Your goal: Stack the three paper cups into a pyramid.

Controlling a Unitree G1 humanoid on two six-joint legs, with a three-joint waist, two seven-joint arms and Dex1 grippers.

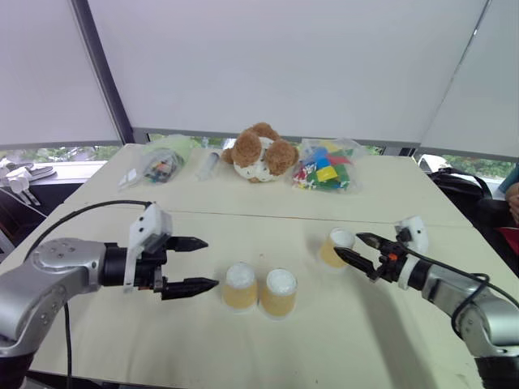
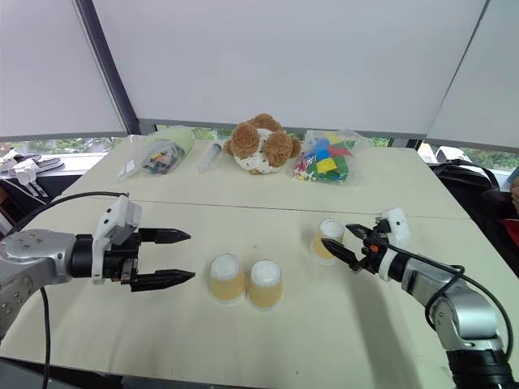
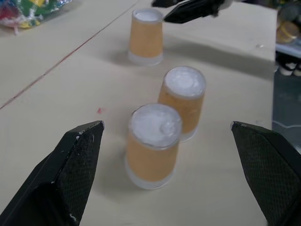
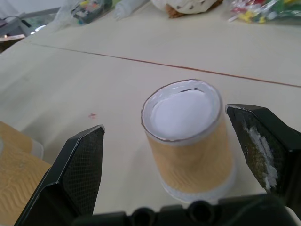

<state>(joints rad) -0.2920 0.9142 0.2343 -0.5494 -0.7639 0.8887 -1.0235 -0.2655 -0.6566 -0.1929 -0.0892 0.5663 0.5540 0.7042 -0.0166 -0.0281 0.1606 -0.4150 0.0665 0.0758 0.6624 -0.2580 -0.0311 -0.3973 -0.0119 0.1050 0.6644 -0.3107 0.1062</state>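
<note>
Right gripper (image 4: 169, 155) is spread wide around the third cup (image 1: 336, 248), which stands upside down to the right of the base pair (image 1: 259, 289); no contact yet. Left gripper (image 1: 193, 264) is open and empty, left of that touching pair. Risk: an off-centre close tips or crushes the thin cup; a low carry knocks the pair apart. No readable print on cups, table (image 1: 243, 211) or far bags.

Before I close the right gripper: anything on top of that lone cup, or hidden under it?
Nothing sits on the lone cup; it stands upside down on the table, its white base bare, between the open fingers of the right gripper. Its inside cannot be seen.
</note>
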